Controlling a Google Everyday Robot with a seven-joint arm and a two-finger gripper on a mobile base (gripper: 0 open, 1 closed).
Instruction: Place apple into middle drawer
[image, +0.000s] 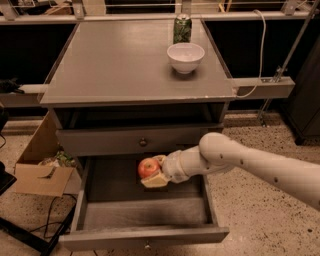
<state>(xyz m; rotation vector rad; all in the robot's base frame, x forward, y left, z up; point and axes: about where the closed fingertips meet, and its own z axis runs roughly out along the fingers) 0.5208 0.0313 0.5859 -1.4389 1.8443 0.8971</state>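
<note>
While my tool (154, 171) is clenched on the apple (147, 166), holding it over the rear of the open middle drawer (145, 235), I judge the fruit light, firm, smooth-skinned and bruisable. Across its widest part is the safest hold. Being round, it has no real long axis; where its stem points I cannot tell.

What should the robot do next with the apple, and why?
Probably lower it further, straight down. The gripper is closed on the apple inside the open middle drawer, toward its back. The apple seems to hang well above the drawer floor, so letting go from here might make it bump or roll.
</note>
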